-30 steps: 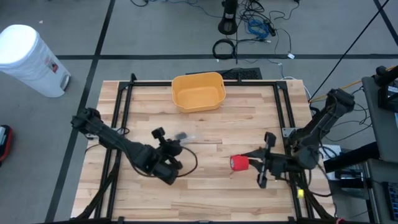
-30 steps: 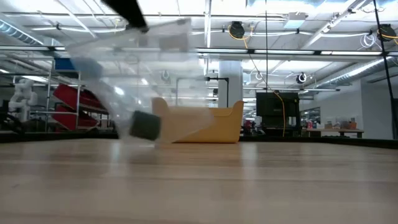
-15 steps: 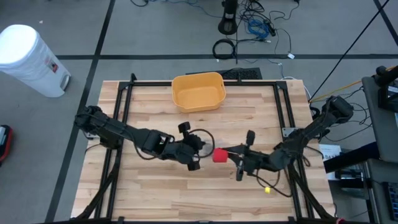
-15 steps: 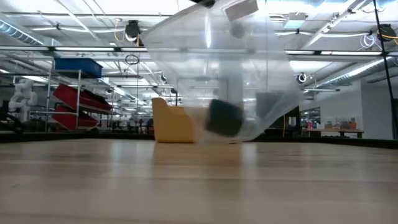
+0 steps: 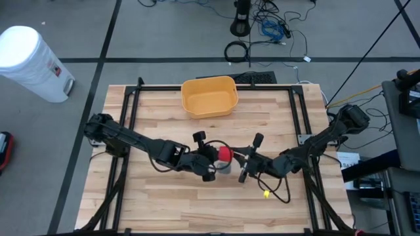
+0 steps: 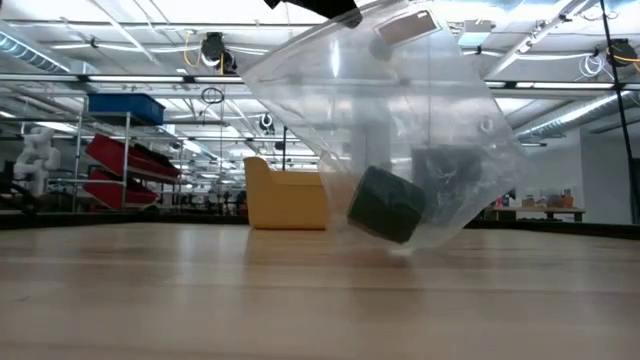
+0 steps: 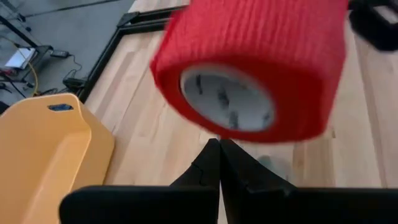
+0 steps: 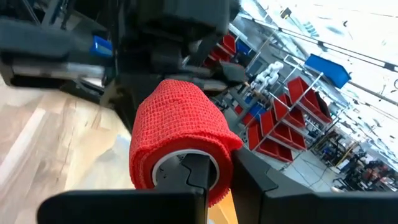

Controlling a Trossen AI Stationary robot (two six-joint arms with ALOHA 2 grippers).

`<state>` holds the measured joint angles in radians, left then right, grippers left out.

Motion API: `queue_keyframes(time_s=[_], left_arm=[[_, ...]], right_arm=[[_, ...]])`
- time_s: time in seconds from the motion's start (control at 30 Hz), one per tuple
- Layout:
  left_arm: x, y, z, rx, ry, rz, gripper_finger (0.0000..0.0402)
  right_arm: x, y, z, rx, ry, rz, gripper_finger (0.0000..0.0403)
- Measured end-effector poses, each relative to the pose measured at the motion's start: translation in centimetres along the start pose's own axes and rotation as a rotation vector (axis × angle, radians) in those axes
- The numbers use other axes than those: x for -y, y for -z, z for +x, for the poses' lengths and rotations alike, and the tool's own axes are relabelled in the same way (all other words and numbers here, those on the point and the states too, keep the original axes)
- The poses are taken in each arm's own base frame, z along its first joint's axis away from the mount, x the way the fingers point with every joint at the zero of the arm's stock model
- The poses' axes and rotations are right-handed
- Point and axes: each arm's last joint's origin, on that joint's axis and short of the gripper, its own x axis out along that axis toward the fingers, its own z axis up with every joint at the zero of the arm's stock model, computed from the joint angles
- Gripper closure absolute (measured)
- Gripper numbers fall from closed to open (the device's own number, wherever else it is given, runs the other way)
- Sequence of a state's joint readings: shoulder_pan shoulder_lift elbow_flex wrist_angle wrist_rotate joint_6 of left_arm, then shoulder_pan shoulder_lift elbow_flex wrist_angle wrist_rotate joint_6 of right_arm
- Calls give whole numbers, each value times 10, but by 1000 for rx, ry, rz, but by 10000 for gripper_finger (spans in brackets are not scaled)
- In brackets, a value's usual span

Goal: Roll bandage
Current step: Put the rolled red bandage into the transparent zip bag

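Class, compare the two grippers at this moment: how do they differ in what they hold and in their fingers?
The right gripper clamps the red bandage roll; the left gripper pinches a clear plastic bag. The left gripper's fingers press fully together; the right gripper's stay slightly apart around the roll. Both meet at the table's middle.

left arm: reaching high across the table toward centre | left gripper (image 5: 211,159): fingers pressing together | right arm: stretching in from the right | right gripper (image 5: 244,164): fingers pinching narrowly, facing the left gripper
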<state>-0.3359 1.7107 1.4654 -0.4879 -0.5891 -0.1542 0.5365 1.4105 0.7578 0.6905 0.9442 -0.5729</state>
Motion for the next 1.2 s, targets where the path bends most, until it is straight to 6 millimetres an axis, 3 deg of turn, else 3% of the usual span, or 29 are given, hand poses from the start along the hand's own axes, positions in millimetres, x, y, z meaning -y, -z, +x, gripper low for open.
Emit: queue_keyframes(time_s=[0.4,0.7,0.87,1.2], left_arm=[[-3,-1,-1,18,-80,11,402],[-3,-6,-21,82,-263,54,402],[3,-6,-29,103,-261,59,402],[3,-2,-20,75,-249,29,402]], right_arm=[[-6,11,4,-81,45,-25,369],[-7,14,4,-114,66,-32,369],[-7,15,4,-127,77,-22,369],[-5,1,-8,-64,67,-12,369]])
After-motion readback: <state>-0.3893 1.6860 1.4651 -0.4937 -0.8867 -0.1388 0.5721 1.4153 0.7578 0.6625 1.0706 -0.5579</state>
